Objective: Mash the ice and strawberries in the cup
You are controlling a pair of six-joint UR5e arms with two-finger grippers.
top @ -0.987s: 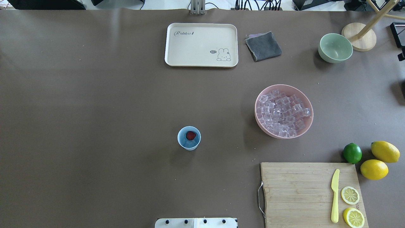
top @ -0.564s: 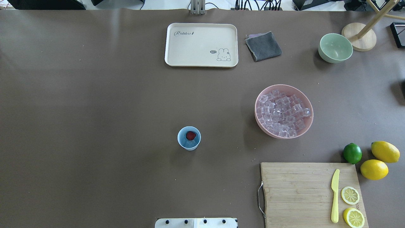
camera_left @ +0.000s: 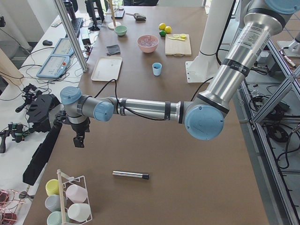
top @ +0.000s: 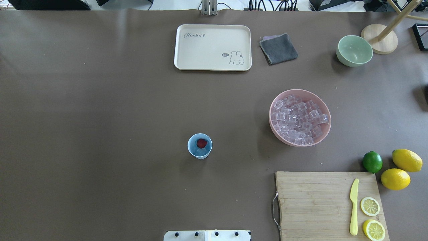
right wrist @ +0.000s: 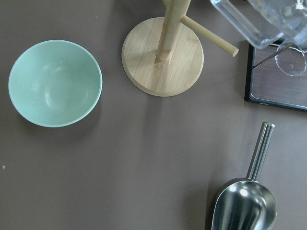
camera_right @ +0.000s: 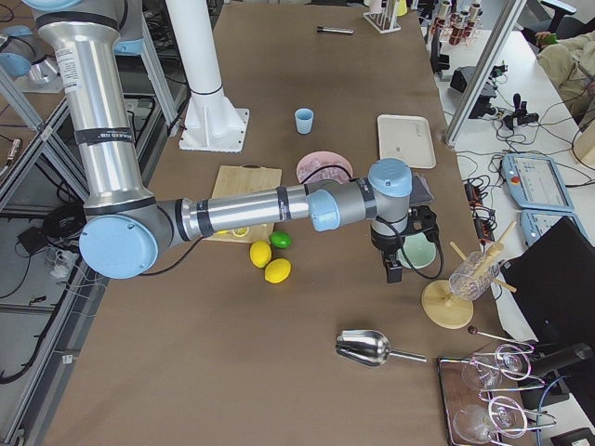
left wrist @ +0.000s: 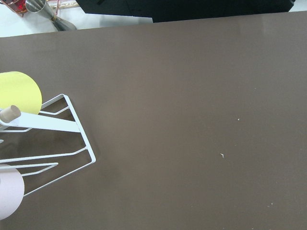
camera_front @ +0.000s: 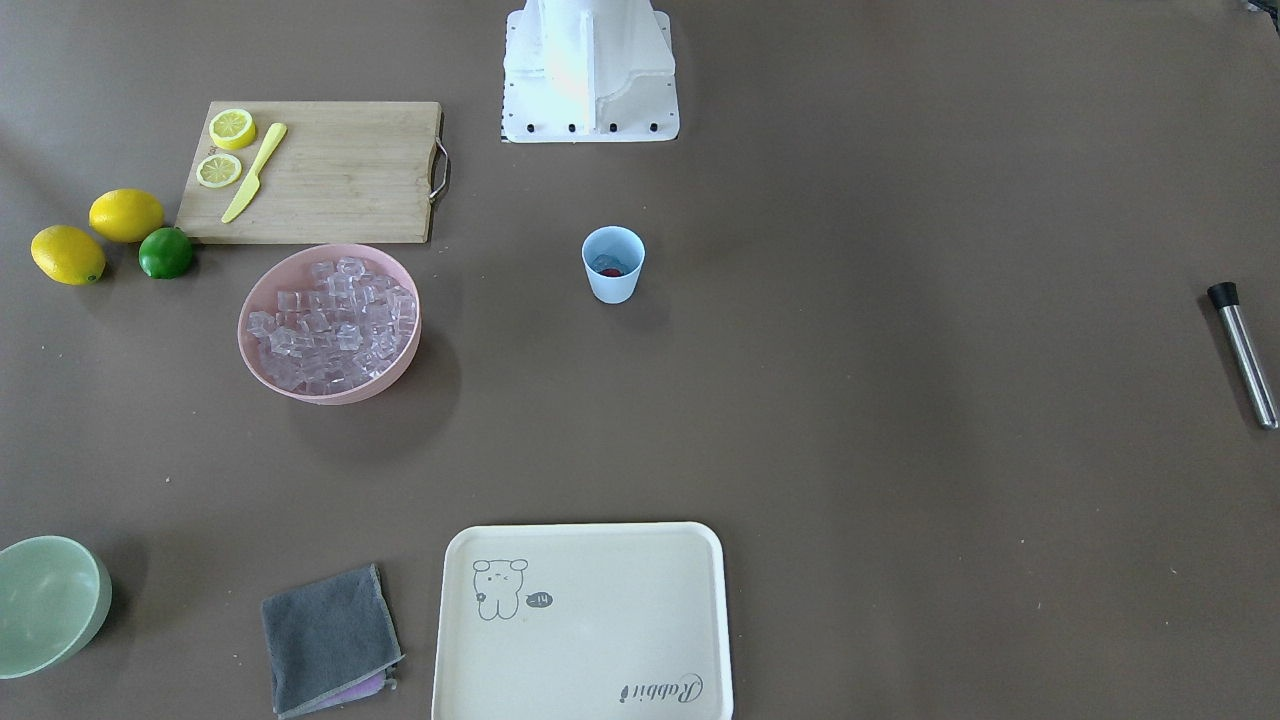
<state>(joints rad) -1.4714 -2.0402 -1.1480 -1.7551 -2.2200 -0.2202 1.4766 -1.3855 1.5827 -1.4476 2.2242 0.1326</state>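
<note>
The light blue cup stands upright mid-table, in front of the robot base, with a red strawberry inside. Ice fills the pink bowl to its right. Neither gripper shows in the overhead or front views. In the exterior left view, my left gripper hangs over the table's far left end, well away from the cup. The exterior right view has my right gripper beside the pale green bowl. I cannot tell whether either gripper is open or shut.
A metal rod lies near the left end, by a cup rack. Cream tray and grey cloth sit at the back. Cutting board with knife, lemon slices, lemons, lime front right. Wooden stand and metal scoop lie past the green bowl.
A dark part at the overhead view's right edge, beside the wooden stand, has slipped out of view. Nothing on the table has moved.
</note>
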